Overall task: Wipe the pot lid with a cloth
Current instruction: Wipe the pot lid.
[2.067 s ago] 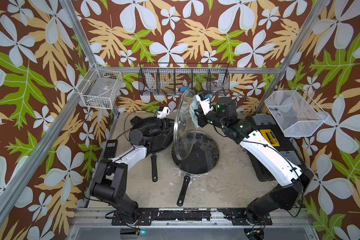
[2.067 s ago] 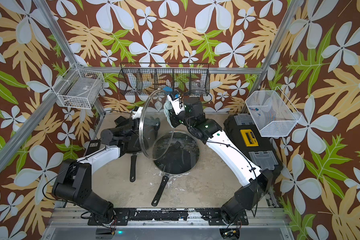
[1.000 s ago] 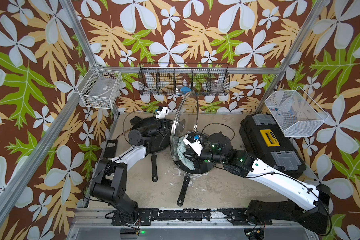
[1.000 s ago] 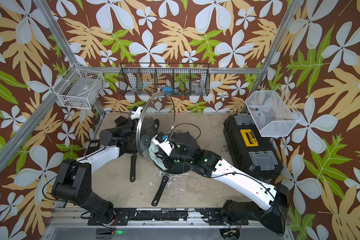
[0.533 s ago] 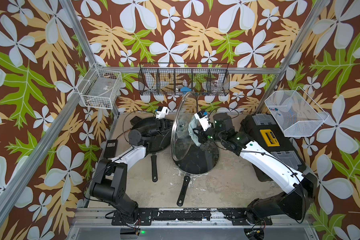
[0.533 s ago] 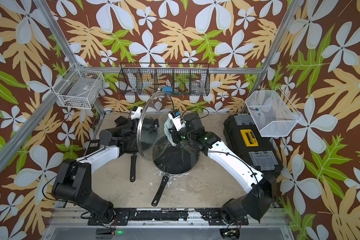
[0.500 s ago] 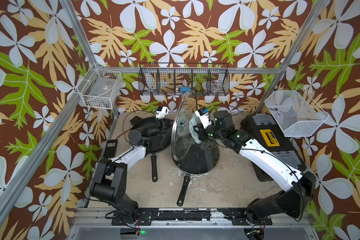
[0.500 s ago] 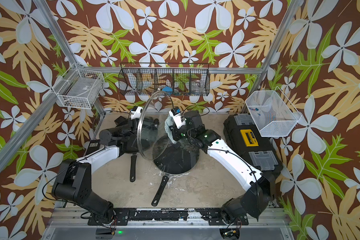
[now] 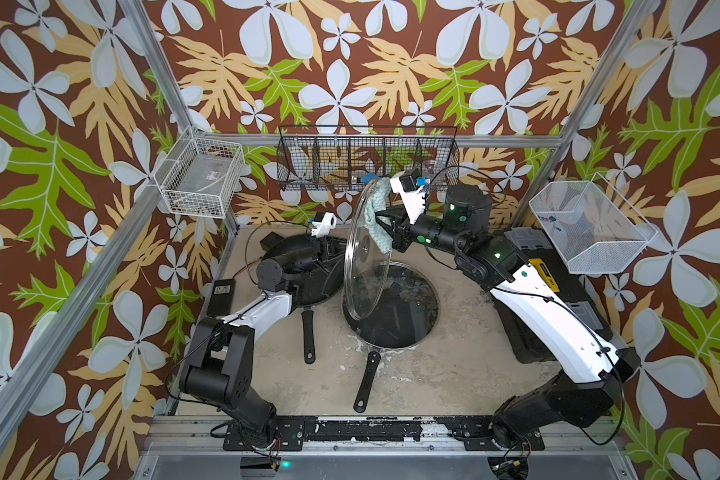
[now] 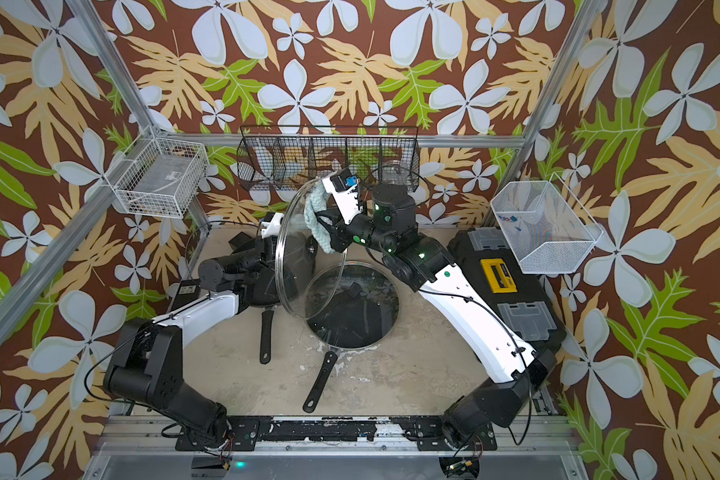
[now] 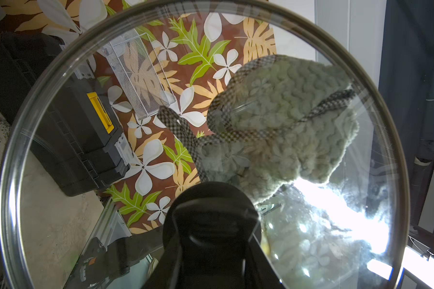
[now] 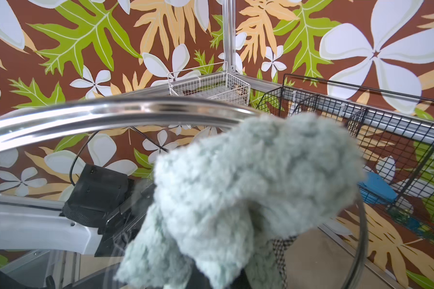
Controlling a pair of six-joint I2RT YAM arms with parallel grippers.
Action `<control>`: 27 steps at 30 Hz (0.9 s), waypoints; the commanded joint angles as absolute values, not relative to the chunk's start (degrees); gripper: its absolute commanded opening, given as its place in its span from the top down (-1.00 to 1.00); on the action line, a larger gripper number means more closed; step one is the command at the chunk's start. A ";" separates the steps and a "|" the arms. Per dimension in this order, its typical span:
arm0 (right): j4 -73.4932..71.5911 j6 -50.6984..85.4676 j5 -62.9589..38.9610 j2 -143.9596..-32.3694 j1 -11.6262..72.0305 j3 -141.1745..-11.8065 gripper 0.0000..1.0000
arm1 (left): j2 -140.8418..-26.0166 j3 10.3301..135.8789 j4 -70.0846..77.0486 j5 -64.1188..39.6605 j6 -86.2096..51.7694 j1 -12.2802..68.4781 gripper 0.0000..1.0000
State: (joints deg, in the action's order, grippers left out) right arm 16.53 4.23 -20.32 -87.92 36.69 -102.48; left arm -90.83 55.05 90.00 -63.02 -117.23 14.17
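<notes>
Only wrist-view: cloth (image 11: 286,140), seemingly check-trimmed.

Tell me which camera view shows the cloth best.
The right wrist view: the cloth is large in the centre, unobstructed. The left wrist view shows it through the pot lid; both top views show it small, at the lid's rim.

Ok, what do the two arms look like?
Both match: black joints and bases, with a white shell on the long link of the left arm and right arm. A thin black cable runs along each shell. The right arm shows green lights at its joints and a green dot on the shell. Each wrist carries a white camera block.
</notes>
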 commanded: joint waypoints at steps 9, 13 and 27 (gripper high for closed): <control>14.97 7.74 -15.28 -86.11 31.01 -90.22 1.00 | -90.03 55.61 107.10 -60.03 -118.03 14.24 1.00; 13.66 9.56 -17.77 -82.87 31.12 -81.40 1.00 | -89.65 55.66 107.06 -59.85 -118.12 14.24 1.00; 14.46 9.58 -19.20 -74.80 48.87 -73.29 1.00 | -89.74 55.71 107.13 -59.59 -118.11 14.24 1.00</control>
